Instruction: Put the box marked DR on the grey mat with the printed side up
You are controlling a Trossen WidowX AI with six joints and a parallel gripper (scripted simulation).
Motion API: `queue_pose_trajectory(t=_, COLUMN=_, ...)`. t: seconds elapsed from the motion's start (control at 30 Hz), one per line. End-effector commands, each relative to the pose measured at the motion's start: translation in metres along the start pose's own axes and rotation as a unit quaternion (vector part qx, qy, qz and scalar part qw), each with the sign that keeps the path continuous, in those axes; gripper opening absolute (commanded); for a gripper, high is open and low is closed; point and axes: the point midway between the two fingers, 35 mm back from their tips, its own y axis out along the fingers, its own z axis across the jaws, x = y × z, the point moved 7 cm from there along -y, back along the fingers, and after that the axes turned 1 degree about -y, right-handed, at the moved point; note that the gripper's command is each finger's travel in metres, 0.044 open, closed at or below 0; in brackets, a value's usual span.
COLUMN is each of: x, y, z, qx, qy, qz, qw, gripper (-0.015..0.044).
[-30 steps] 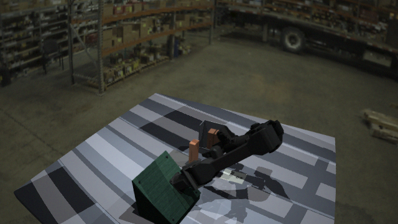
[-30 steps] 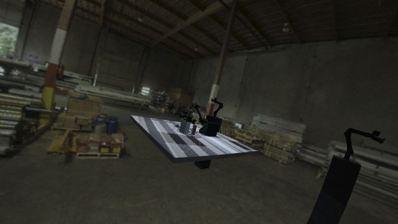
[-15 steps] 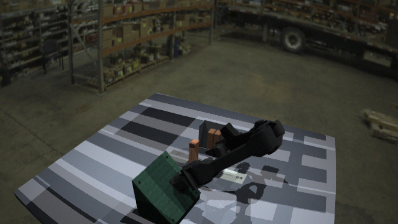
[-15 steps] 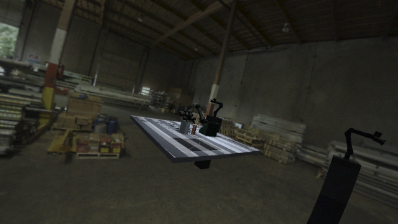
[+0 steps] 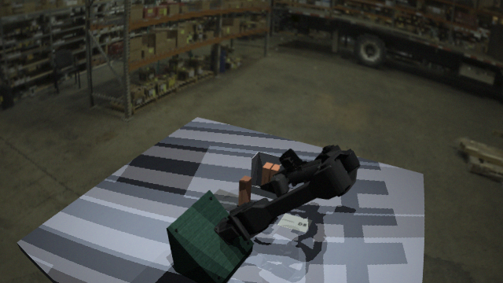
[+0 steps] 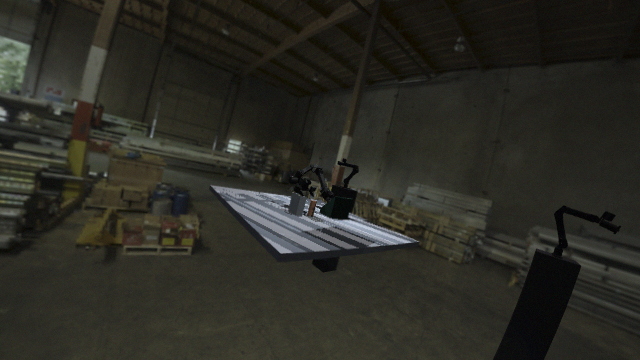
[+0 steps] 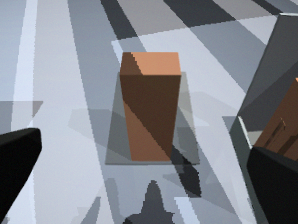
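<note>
And here the pincer (image 7: 147, 148) is spread wide with nothing between its fingers, while one orange-brown box (image 5: 244, 190) (image 6: 311, 208) (image 7: 152, 112) stands upright on the grey mat (image 5: 226, 192) (image 7: 188, 120), between the green block (image 5: 208, 232) (image 6: 336, 207) and the bin (image 5: 256, 169) (image 6: 297, 205) (image 7: 270, 65), no writing readable on its visible sides! Two more boxes (image 5: 270, 173) (image 7: 282, 130) stand in the bin, toward the table's far edge, and over on the pale card (image 5: 292, 224), on the green block's side toward the table's right edge, dark print seems to read "DR", the smaller line illegible!
</note>
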Motion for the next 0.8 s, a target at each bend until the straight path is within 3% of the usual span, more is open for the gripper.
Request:
queue_pose_trajectory(t=0.0, x=0.006, y=-0.004, z=0.000, qx=-0.001, qy=-0.001, qz=0.001, qw=1.000, gripper=0.0440)
queue_pose_trajectory(t=0.37, x=0.020, y=-0.013, z=0.002, qx=-0.001, qy=-0.001, qz=0.000, qw=1.000, gripper=0.0440)
queue_pose_trajectory(t=0.77, x=0.045, y=0.019, z=0.000, qx=0.000, qy=0.000, qz=0.001, qw=1.000, gripper=0.0440)
